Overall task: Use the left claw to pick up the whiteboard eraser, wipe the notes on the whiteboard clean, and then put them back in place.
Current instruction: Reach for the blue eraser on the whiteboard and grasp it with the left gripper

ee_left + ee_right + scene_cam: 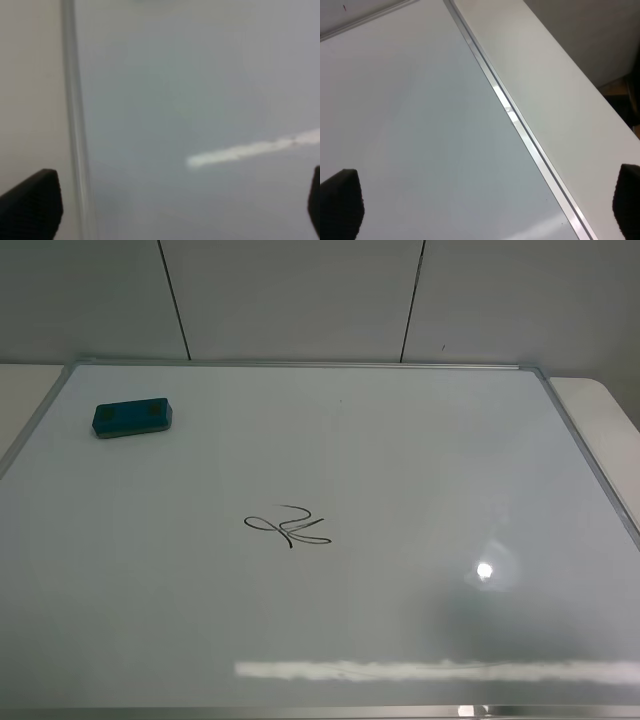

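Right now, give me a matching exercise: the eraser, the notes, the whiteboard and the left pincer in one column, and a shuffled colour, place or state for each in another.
1 whiteboard eraser
2 notes
3 whiteboard
4 left pincer

A black, mid-board
B open, holding nothing
C teal, far left corner of the board
D glossy white, silver-edged

Pairs: 1-C, 2-A, 3-D, 4-B

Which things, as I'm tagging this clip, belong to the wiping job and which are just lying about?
Job:
- whiteboard eraser, on the board's far left corner
- notes, mid-board
- whiteboard
- left claw, open, empty

Just there:
- right gripper, open
- white table
- wall
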You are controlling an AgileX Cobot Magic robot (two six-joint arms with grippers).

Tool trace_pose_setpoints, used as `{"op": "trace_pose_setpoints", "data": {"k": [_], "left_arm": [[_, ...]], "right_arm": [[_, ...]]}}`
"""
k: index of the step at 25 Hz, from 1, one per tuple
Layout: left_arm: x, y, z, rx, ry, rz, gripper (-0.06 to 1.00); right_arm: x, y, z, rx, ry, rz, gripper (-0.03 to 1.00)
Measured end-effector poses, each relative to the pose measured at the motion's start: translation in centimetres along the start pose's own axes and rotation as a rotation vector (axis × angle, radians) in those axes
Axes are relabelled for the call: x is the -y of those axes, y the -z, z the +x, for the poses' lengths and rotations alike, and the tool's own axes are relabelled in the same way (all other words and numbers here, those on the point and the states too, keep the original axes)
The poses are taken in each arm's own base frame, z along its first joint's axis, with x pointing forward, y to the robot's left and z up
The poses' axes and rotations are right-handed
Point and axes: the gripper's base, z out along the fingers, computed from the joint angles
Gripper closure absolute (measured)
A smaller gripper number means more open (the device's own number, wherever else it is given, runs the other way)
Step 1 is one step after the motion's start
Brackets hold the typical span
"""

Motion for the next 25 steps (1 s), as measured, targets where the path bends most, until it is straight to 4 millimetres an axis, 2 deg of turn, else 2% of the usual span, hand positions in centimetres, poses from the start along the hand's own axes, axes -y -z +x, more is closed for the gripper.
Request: {"op": "trace_pose_setpoints", "data": {"k": [2, 6, 9, 13, 18, 25], "left_arm": [[-0.5, -1.0, -2.2, -0.028, -0.099, 0.026, -0.05], [-1.5, -4.7, -6.4, -0.141, -0.322, 0.118, -0.05], [-2.2, -8.4, -9.7, -0.203, -0.481, 0.21, -0.05], [-2.7, -14.0, -13.0, -0.301, -0.633, 0.381, -0.05], [-3.3, -20.0, -15.2, -0.344, -0.791, 0.489, -0.05], [-4.1, -26.0, -17.2, -0.272, -0.956, 0.451, -0.05]], "right_arm": [[0.0, 0.0, 0.0, 0.0, 0.0, 0.0, -0.03], [0.0, 0.0, 0.0, 0.0, 0.0, 0.0, -0.03], [0.0, 0.0, 0.0, 0.0, 0.0, 0.0, -0.03], [0.0, 0.0, 0.0, 0.0, 0.0, 0.0, -0.03], [0.0, 0.0, 0.0, 0.0, 0.0, 0.0, -0.03], [0.0, 0.0, 0.0, 0.0, 0.0, 0.0, -0.03]]}}
